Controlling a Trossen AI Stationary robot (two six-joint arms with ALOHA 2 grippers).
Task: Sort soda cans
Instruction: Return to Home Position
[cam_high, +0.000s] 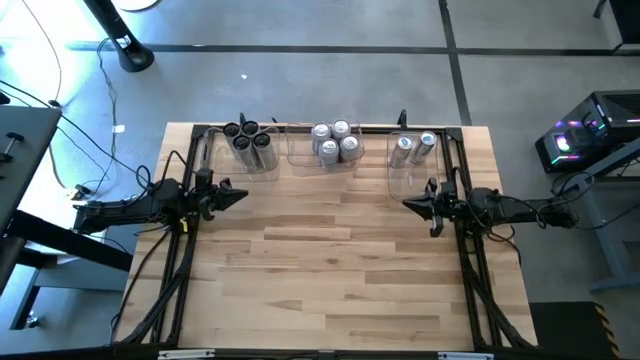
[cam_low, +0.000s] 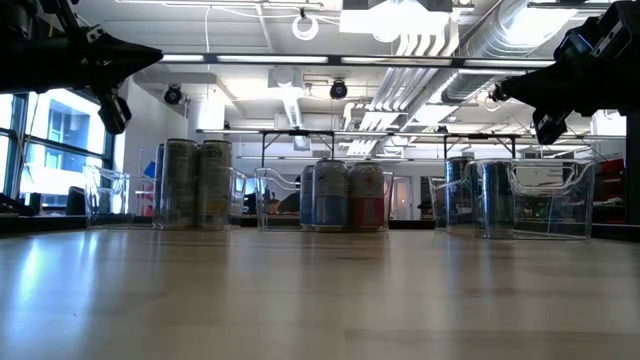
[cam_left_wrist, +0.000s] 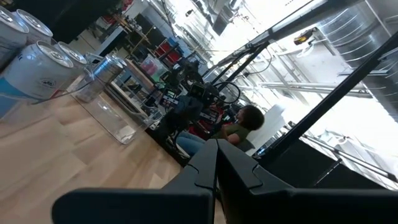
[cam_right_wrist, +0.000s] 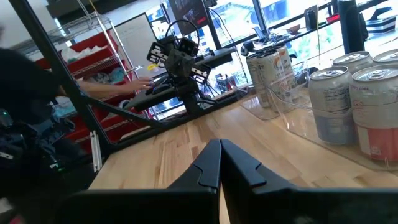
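The soda cans all stand upright inside three clear bins lined along the far edge of the table (cam_high: 330, 270). From above, the left bin (cam_high: 214, 166) at 11 o'clock holds four black-topped cans (cam_high: 243, 148) packed together. The middle bin (cam_high: 299, 152) at 12 o'clock holds four silver cans (cam_high: 329, 150), also touching one another. The right bin (cam_high: 416, 182) at 1 o'clock holds two silver-topped cans (cam_high: 403, 146) side by side at its far end.

From table height, the middle cans show red and blue lower bands, and the right pair looks blue through the bin wall.

The left arm (cam_high: 150, 203) reaches in from 9 o'clock. The left jaws are pressed together on nothing, point toward the table's middle and sit near the left bin's near corner without touching it. Its wrist view shows the two dark fingers (cam_left_wrist: 239, 177) meeting with no gap.

The right arm (cam_high: 500, 205) comes in from 3 o'clock as a mirror of the left one. The right jaws are likewise pressed together and hold nothing, just in front of the right bin's near end, and their fingers (cam_right_wrist: 241, 169) meet in the same way.

The low view shows both arms raised well above the wood, apart from every can.

Beyond the table, a seated person (cam_left_wrist: 245, 124) shows in the room.
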